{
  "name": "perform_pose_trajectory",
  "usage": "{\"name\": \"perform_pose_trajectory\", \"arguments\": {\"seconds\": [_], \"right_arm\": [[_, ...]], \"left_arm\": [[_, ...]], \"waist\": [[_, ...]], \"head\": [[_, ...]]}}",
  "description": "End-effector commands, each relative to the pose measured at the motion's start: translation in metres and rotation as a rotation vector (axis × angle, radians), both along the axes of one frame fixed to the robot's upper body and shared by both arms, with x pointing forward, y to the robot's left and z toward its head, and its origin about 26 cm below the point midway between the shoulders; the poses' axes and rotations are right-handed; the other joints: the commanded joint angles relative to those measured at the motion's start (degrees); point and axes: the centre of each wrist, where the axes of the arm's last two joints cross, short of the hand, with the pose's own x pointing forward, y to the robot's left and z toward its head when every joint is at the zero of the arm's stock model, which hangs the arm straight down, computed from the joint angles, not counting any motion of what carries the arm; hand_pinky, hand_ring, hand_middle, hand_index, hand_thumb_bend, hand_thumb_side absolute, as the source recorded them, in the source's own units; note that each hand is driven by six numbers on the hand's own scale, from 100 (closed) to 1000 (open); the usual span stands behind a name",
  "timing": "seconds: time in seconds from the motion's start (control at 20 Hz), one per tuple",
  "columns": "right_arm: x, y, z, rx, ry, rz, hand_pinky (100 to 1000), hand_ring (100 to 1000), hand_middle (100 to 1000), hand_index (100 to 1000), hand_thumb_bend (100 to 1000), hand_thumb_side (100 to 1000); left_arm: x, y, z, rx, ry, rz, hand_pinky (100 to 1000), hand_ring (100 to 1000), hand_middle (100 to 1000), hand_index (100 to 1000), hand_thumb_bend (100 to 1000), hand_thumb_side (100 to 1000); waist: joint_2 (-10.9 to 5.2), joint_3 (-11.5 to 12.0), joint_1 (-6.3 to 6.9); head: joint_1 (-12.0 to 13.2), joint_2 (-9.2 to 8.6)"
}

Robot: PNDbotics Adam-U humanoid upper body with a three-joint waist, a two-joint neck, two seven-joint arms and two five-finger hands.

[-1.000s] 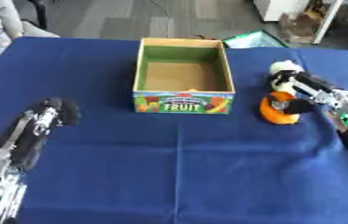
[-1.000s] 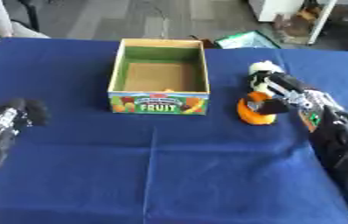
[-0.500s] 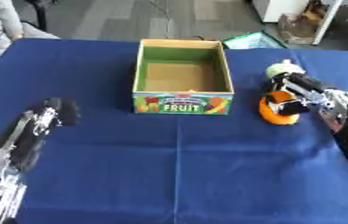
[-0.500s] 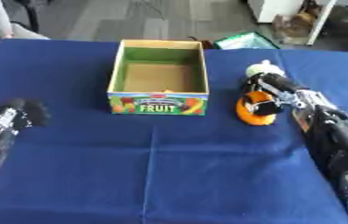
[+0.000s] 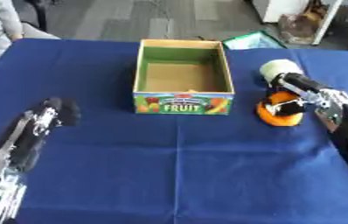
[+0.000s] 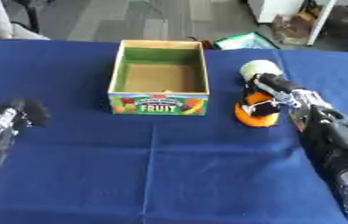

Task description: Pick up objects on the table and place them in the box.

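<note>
The right hand (image 6: 273,94) is curling its fingers around the orange object (image 6: 255,114), on the tabletop (image 6: 169,175) just below a pale round object (image 6: 259,69). Next judged: lifting it leftward into the box (image 6: 160,78). Left hand (image 5: 43,120) is resting relaxed.

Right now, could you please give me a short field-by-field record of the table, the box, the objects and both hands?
table: blue cloth
box: open FRUIT box, inside looks empty
orange object: round, on the cloth right of the box
pale object: round, just behind the orange one
right hand: on the orange object, fingers curled round it
left hand: idle at the left edge, holding nothing
</note>
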Motion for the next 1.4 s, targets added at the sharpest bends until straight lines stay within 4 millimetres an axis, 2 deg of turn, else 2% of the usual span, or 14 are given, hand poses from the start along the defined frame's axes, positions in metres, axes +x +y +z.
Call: {"name": "perform_pose_trajectory", "arguments": {"seconds": [0.05,0.15,0.35,0.6,1.15,1.4], "right_arm": [[0.0,-0.008,0.005,0.001,-0.01,-0.017,383,117,155,280,100,226],[0.0,-0.008,0.004,0.015,-0.015,-0.023,328,100,100,229,100,219],[0.001,-0.007,0.006,0.066,-0.043,-0.041,267,100,100,172,100,205],[0.005,-0.003,0.016,0.148,-0.111,-0.056,242,100,100,147,100,199],[0.021,0.017,0.071,0.31,-0.211,0.003,241,100,100,133,100,200],[0.026,0.032,0.093,0.436,-0.262,-0.018,242,100,100,129,100,212]], "left_arm": [[0.0,0.001,0.007,0.006,-0.026,-0.002,682,666,613,695,100,735],[0.0,0.002,0.007,0.006,-0.026,-0.002,682,666,613,696,100,736],[0.0,0.001,0.007,0.005,-0.026,-0.002,683,667,614,696,100,736],[0.0,0.001,0.007,0.004,-0.024,-0.003,683,667,614,696,100,737],[0.0,0.002,0.007,0.001,-0.023,-0.003,684,668,614,697,100,736],[0.0,0.001,0.007,0.0,-0.022,-0.007,684,668,614,697,100,736]], "waist": [[-0.4,0.0,0.21],[-0.39,0.0,0.21],[-0.41,-0.1,0.22],[-0.49,-0.2,0.17],[-0.88,-0.3,0.26],[-1.01,0.0,0.2]], "head": [[-0.1,0.29],[-0.1,0.29],[-0.1,0.29],[-0.1,0.29],[-0.2,0.29],[-0.4,0.29]]}}
